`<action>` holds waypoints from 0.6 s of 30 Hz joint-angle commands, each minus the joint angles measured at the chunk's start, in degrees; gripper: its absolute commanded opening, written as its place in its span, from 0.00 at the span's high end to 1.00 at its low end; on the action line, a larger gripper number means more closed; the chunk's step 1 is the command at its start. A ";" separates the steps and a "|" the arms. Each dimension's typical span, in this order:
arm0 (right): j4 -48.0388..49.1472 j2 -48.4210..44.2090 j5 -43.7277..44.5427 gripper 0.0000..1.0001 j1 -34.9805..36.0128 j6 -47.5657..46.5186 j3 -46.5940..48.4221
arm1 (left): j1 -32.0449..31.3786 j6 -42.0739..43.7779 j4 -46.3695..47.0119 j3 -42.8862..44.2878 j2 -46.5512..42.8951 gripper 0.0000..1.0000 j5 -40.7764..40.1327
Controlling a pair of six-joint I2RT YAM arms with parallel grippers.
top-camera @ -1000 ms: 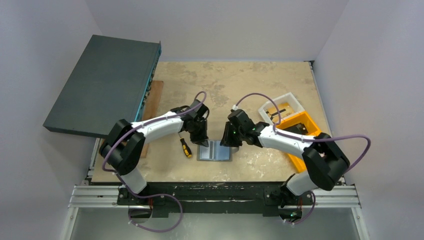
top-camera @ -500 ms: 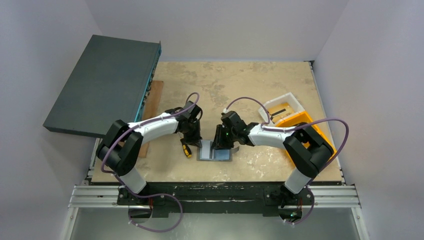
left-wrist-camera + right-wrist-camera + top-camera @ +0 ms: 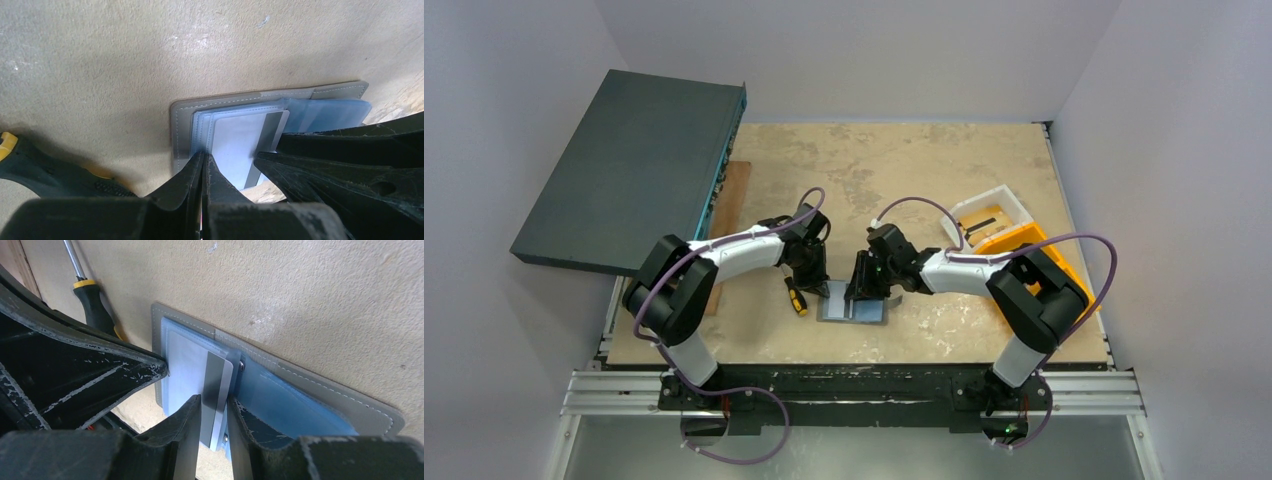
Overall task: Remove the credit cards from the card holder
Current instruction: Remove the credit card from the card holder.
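Observation:
The grey card holder [image 3: 854, 305] lies open and flat on the table near the front edge, its pale blue inside [image 3: 295, 405] facing up. A white credit card [image 3: 187, 365] with a dark stripe sits in its left half, and its lower end juts past the holder's edge. My left gripper [image 3: 202, 156] is shut, with its tips pressed on the holder's left pocket [image 3: 200, 130]. My right gripper [image 3: 216, 405] stands slightly open with its tips down on the card, one on each side of its striped edge. Seen from above, the left gripper [image 3: 817, 287] and right gripper [image 3: 861, 296] meet over the holder.
A yellow-and-black screwdriver [image 3: 795, 295] lies just left of the holder, beside my left fingers. An orange bin [image 3: 1034, 255] and a white tray [image 3: 989, 212] stand at the right. A large dark flat box [image 3: 634, 165] and a wooden strip [image 3: 729, 200] are at the back left.
Both grippers have come down and shifted left onto the holder. The right arm swung in from the right and its tips now straddle the card's edge. The left gripper stayed shut.

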 commanded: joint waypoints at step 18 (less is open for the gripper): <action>15.97 -2.61 -11.57 0.67 -6.62 4.07 -10.39 | -1.90 -7.90 -0.15 -1.02 4.41 1.00 -3.08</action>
